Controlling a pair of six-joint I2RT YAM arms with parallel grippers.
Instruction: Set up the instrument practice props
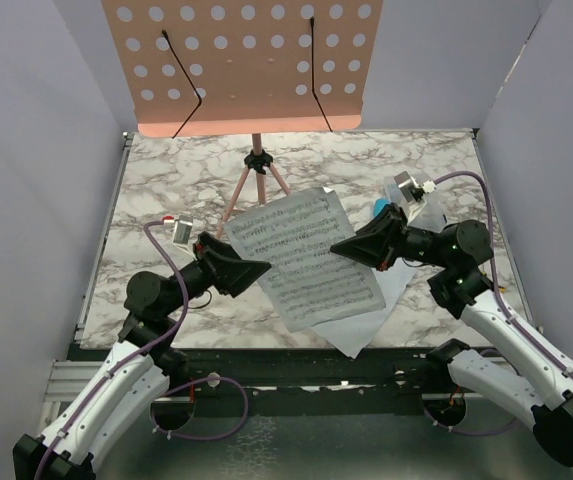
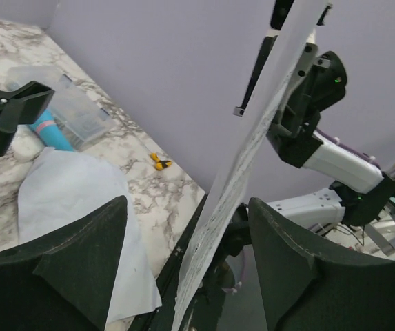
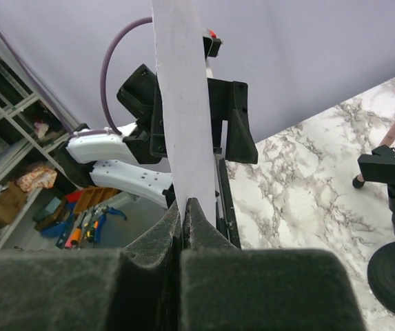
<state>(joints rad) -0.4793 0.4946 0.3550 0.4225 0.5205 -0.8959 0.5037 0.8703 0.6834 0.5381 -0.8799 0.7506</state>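
A white sheet-music page (image 1: 301, 255) hangs in the air between both grippers. My right gripper (image 1: 341, 248) is shut on its right edge; the right wrist view shows the page (image 3: 183, 103) pinched at the fingertips (image 3: 183, 207). My left gripper (image 1: 261, 268) is open, its jaws on either side of the page's left edge (image 2: 252, 138) without closing on it. A second page (image 1: 366, 325) lies flat on the table. The blue microphone (image 1: 379, 207) lies beside the right arm. The black mic stand (image 3: 393, 207) stands on the marble. The pink music stand (image 1: 241, 60) rises at the back on its tripod (image 1: 256, 170).
A clear compartment box (image 2: 73, 103) sits by the microphone (image 2: 49, 131) near the right wall. A small yellow and black object (image 2: 159, 162) lies on the marble. Purple walls close in the table on three sides. The table's near edge (image 1: 266, 350) runs under the held page.
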